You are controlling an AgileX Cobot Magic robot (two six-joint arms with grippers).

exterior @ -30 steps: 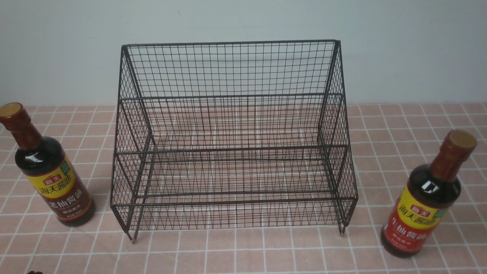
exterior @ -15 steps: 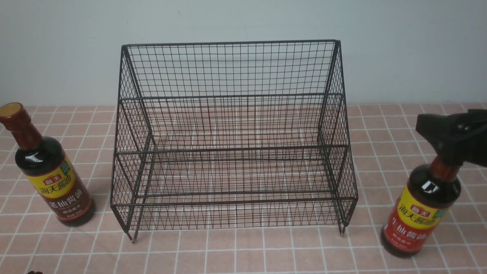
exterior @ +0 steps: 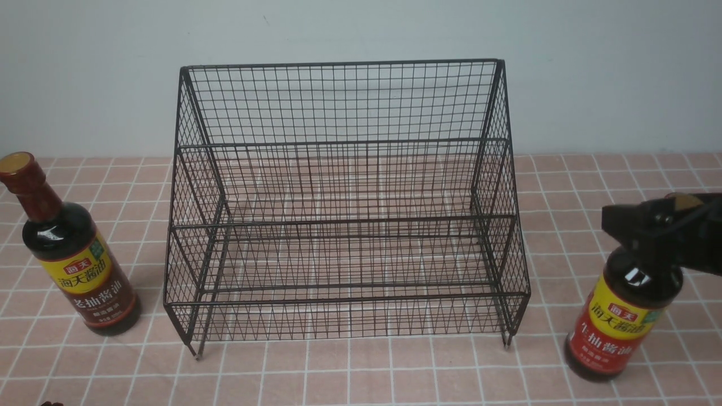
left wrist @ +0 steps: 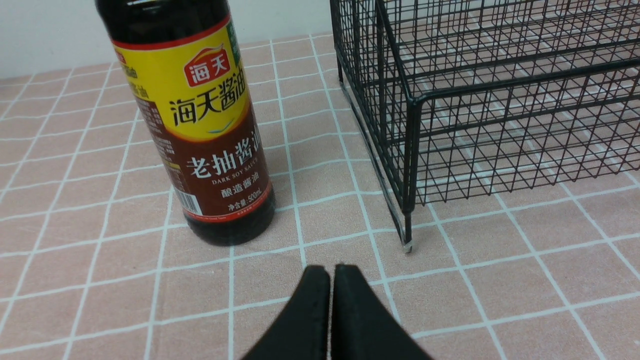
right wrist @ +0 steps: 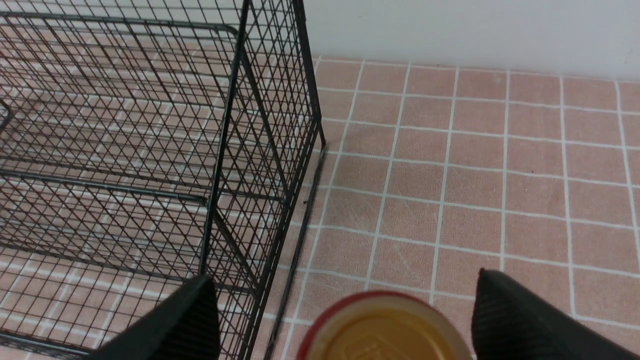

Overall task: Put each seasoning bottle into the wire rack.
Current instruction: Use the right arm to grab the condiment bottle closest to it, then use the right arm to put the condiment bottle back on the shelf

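The black wire rack [exterior: 347, 225] stands in the middle of the tiled table, both tiers holding nothing. A seasoning bottle with a dark brown band [exterior: 76, 259] stands upright left of it, also in the left wrist view [left wrist: 210, 140]. My left gripper [left wrist: 330, 272] is shut on nothing, low over the tiles just short of that bottle. A seasoning bottle with a red band [exterior: 617, 318] stands upright to the right. My right gripper [exterior: 654, 225] is open around its neck. The tan cap [right wrist: 385, 332] lies between the spread fingers [right wrist: 190, 315], untouched by them.
The rack's right side wall [right wrist: 260, 150] stands close beside the right gripper's inner finger. A pale wall runs behind the table. The rack's front left leg [left wrist: 407, 235] is near the left gripper.
My right gripper has come in from the right, opened wide and dropped over the red-band bottle's cap and neck. Both bottles, the rack and the left gripper have stayed put.
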